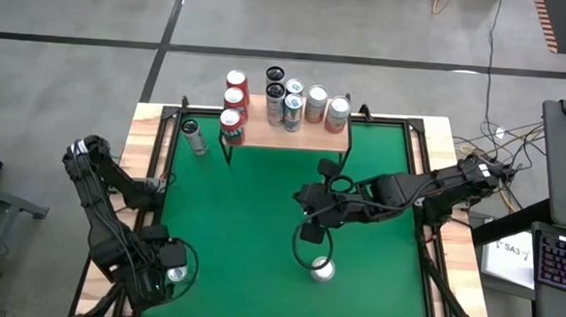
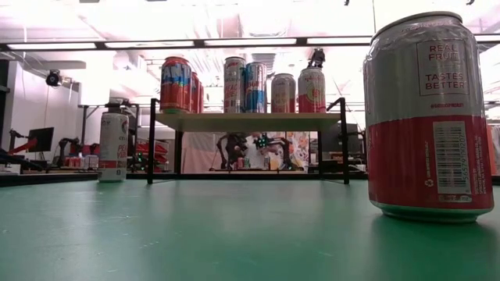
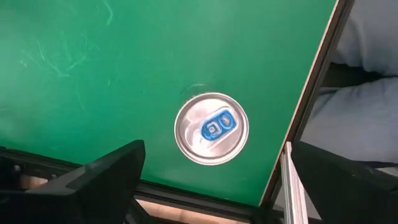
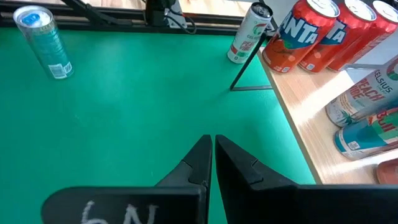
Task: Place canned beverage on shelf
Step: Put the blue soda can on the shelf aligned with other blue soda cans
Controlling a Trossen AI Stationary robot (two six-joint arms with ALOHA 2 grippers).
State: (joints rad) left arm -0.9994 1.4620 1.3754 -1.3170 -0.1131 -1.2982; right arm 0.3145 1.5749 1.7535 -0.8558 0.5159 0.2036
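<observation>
A: Where does the shelf (image 1: 294, 130) sit?

B: At the top middle of the high view, against the far edge of the green table (image 1: 250, 225). Its bare wood top carries nine cans: three red cans (image 1: 233, 103) in a column along its left end, then a dark-topped can (image 1: 275, 77) and others running right to a silver and red can (image 1: 337, 113) at the right end.

A: And the cans not on it?

B: A slim white can (image 1: 195, 136) stands on the mat just left of the shelf's legs. Another can (image 1: 323, 269), silver above and red below, stands at the lower middle of the high view; in the low view it fills the right of the frame. A third, a can with a blue tab (image 3: 211, 128), stands near the lower left corner of the table, seen from straight above in the left wrist view.

A: The right gripper (image 1: 311, 230)?

B: It hangs over the mat in the middle of the high view, above and slightly left of the silver and red can in that frame, not touching it. In the right wrist view its fingers (image 4: 198, 163) are pressed nearly together, only a thin slit between them, with nothing held.

A: The left gripper (image 3: 211, 180)?

B: At the lower left of the high view, over the blue-tab can. Its fingers (image 3: 106, 177) stand wide apart, one on each side of the can's top, well clear of it.
</observation>
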